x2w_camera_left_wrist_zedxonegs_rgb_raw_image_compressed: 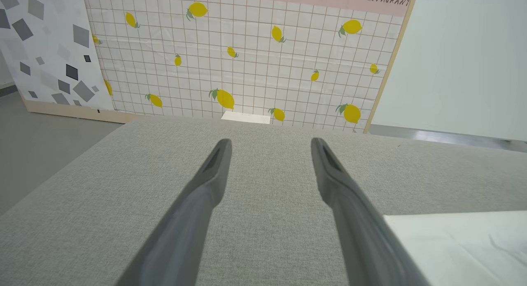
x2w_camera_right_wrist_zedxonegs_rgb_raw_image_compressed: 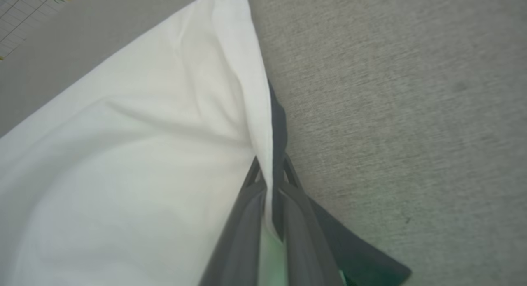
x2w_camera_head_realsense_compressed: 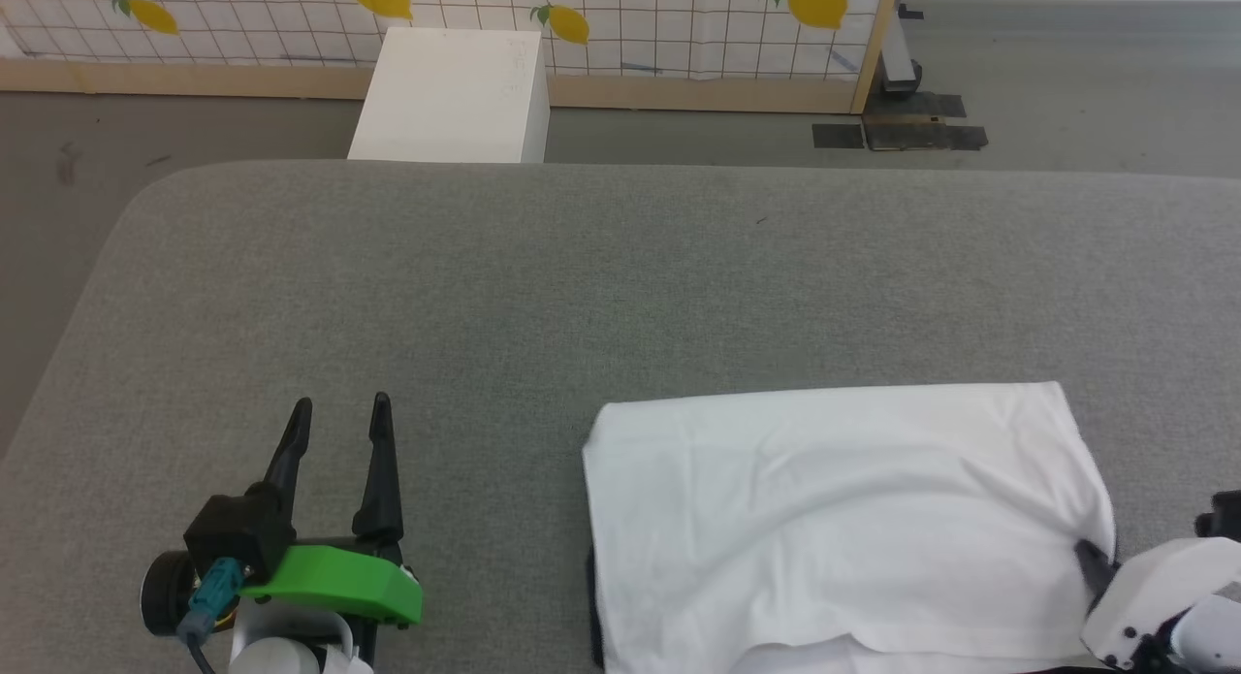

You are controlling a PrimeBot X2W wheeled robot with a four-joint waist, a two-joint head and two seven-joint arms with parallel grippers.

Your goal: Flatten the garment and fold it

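The garment [x2w_camera_head_realsense_compressed: 834, 519] lies folded into a white rectangle on the grey table [x2w_camera_head_realsense_compressed: 543, 286], at the lower right of the head view, with a thin black edge showing along its left side. My right gripper [x2w_camera_head_realsense_compressed: 1094, 561] pinches the garment's right edge. In the right wrist view the garment [x2w_camera_right_wrist_zedxonegs_rgb_raw_image_compressed: 136, 162] fills the left half, and the right gripper [x2w_camera_right_wrist_zedxonegs_rgb_raw_image_compressed: 269, 170] is shut on its white edge, with black cloth beside and under it. My left gripper [x2w_camera_head_realsense_compressed: 341, 410] hangs open above bare table to the garment's left. In the left wrist view, the left gripper [x2w_camera_left_wrist_zedxonegs_rgb_raw_image_compressed: 269, 148] holds nothing and a garment corner [x2w_camera_left_wrist_zedxonegs_rgb_raw_image_compressed: 465, 245] shows lower right.
A white box [x2w_camera_head_realsense_compressed: 451, 92] stands on the floor beyond the table's far edge. Behind it runs a lemon-print grid wall panel [x2w_camera_head_realsense_compressed: 620, 15] with a wooden frame. Grey floor [x2w_camera_head_realsense_compressed: 58, 199] lies to the table's left, and dark mats [x2w_camera_head_realsense_compressed: 902, 131] lie at the far right.
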